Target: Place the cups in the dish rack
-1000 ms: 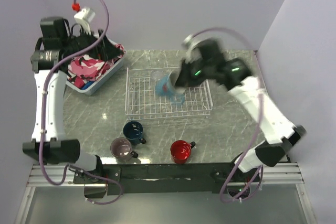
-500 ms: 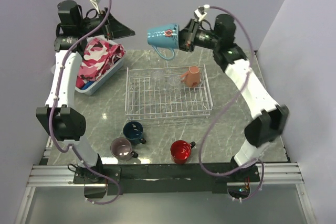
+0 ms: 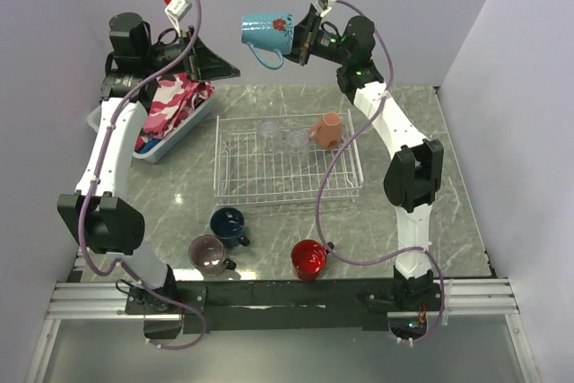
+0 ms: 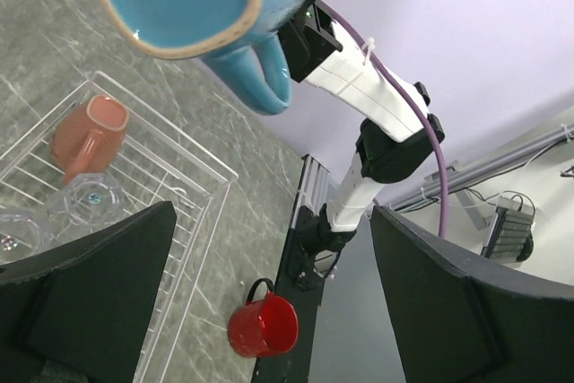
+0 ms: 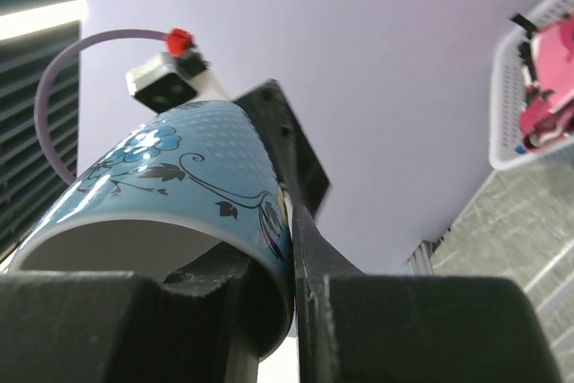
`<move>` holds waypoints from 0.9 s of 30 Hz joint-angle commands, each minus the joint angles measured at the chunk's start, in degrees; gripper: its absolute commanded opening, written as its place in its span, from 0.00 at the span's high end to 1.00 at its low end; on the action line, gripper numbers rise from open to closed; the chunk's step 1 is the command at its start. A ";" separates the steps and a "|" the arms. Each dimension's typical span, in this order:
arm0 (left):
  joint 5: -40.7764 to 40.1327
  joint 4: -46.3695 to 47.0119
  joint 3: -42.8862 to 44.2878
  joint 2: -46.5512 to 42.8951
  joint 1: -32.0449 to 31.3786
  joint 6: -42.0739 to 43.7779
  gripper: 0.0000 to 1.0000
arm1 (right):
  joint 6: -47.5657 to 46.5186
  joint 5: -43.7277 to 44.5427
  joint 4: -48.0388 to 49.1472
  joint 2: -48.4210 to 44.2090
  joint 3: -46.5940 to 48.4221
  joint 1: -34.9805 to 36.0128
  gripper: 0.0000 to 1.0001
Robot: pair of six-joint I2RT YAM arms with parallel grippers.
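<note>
Mug (image 3: 267, 31) in light blue with a dark flower print, up in the air beyond the far side of the dish rack (image 3: 242, 196), in front of the back wall. Turned on its side: base toward the left arm, white-lined mouth toward the right arm, handle hanging down. Not in the rack, and touching nothing but the right fingers (image 3: 303, 40).

Inside the rack, along its far side: salmon mug (image 3: 328, 130) at the right, clear glass (image 3: 296, 139) just beside it, second glass (image 3: 268, 129) further left. Between the rack and the arm bases, all mouth up: navy mug (image 3: 229, 221) and mauve mug (image 3: 209, 254) near each other, red mug (image 3: 308, 258) apart to the right.

Underneath, a grey marbled tabletop (image 3: 404, 213); pale lilac walls behind and on both sides. White plastic basket (image 3: 170, 145) at the far left corner, just left of the rack, heaped with pink patterned cloth (image 3: 166, 100).

Right fingers: clenched almost together on the mug's wall at the rim, one inside the mouth, one outside, as seen from the right wrist. Left fingers (image 3: 215, 62): spread wide, grasping nothing, raised above the basket, aimed at the mug's base and apart from it.
</note>
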 commanded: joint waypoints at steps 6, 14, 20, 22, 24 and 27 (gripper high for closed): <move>-10.98 -3.04 5.89 3.46 -8.41 4.10 0.04 | 1.77 3.04 11.26 -4.94 -3.93 1.54 1.00; -18.27 3.46 6.34 4.71 -12.02 0.50 0.04 | 1.06 3.57 11.70 -7.14 -8.25 1.98 1.00; -23.63 6.45 4.67 4.53 -12.73 -2.40 0.04 | 0.18 4.18 11.52 -8.20 -10.88 2.16 1.00; -25.21 6.98 5.02 4.97 -13.17 -3.28 0.01 | -0.35 4.09 11.00 -7.94 -10.89 2.51 1.00; -26.36 6.90 6.07 5.76 -13.87 -3.89 0.12 | -1.13 3.74 9.69 -7.24 -10.02 3.12 1.00; -25.93 8.30 7.57 7.34 -14.13 -7.14 0.41 | -3.24 3.39 6.27 -6.01 -7.56 3.91 1.00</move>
